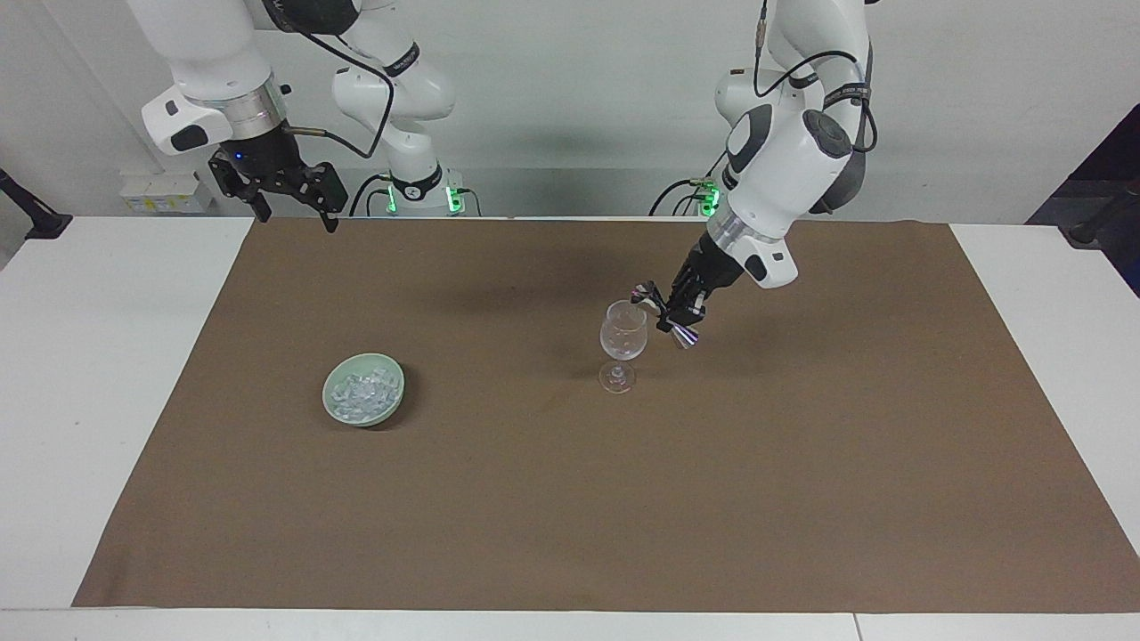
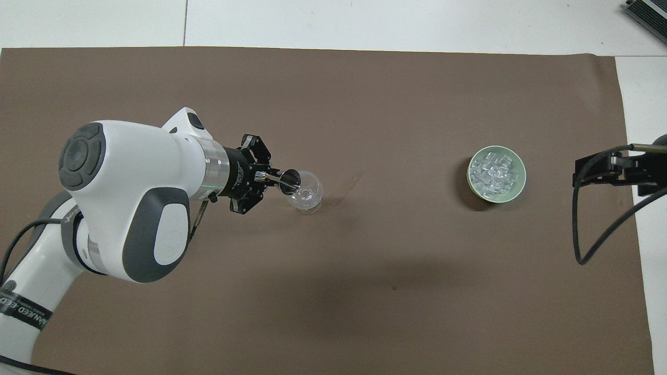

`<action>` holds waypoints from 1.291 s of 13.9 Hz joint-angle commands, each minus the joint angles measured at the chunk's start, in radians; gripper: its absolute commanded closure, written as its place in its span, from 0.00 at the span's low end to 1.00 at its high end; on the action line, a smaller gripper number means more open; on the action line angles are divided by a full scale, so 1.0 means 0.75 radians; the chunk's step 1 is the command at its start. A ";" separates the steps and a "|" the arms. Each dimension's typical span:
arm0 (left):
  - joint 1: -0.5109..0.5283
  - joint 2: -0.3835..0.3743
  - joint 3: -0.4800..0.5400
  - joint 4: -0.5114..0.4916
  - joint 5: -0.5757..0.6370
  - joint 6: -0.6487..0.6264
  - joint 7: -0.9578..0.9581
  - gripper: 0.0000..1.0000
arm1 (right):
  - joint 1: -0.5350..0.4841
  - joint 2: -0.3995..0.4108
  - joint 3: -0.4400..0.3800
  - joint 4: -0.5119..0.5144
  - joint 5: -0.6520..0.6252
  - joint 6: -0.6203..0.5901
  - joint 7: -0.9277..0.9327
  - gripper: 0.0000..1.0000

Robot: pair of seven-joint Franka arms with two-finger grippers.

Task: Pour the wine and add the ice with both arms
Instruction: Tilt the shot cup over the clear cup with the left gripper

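Tipping a Steel Measure at the Wine Glass's Rim

Reaching in over the brown mat (image 1: 570, 499), the left arm (image 2: 130, 198) is holding its gripper (image 1: 675, 313) just beside the bowl of the wine glass (image 1: 622, 333), toward the left arm's end of the table. Its fingertips are pinched tight on the waist of a small shiny double-ended measuring cup (image 2: 288, 180), which is lying tilted with one mouth at the glass's rim. From overhead that mouth is overlapping the edge of the glass (image 2: 307, 194). Whether any liquid is running out cannot be told; the glass is looking clear.

The wine glass is standing upright on its foot near the middle of the mat.

The ice (image 1: 362, 393) is sitting heaped in a pale green bowl (image 1: 392, 405), well apart from the glass, toward the right arm's end of the table and slightly farther from the robots.

The right arm (image 1: 209, 62) is waiting, with its gripper (image 1: 294, 214) hanging spread wide and holding nothing above the mat's side edge at its own end of the table. Overhead, only that gripper (image 2: 607, 172) and its cable are showing.
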 commanded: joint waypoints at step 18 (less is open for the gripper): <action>-0.108 -0.014 0.020 0.007 0.351 0.075 -0.186 1.00 | -0.026 -0.003 0.009 -0.002 0.034 -0.013 -0.027 0.00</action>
